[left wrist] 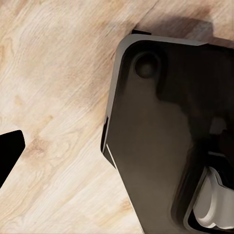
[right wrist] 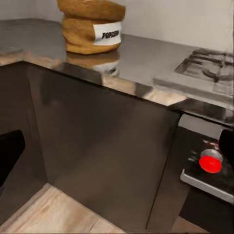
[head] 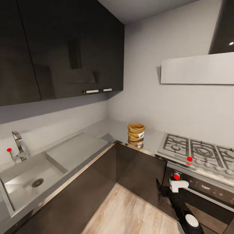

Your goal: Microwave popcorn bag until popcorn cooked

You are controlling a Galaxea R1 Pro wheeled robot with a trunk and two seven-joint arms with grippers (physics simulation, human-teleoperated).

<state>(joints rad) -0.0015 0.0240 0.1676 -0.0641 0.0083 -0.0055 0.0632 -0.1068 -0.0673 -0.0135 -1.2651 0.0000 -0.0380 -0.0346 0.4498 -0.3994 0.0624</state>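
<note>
Tan popcorn bag [head: 136, 131] upright on steel countertop [head: 107, 128]

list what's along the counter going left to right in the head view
faucet → sink → drainboard → popcorn bag → hob

popcorn bag [head: 136, 131] | tan, upright | countertop [head: 107, 128] corner | contents unclear
</note>
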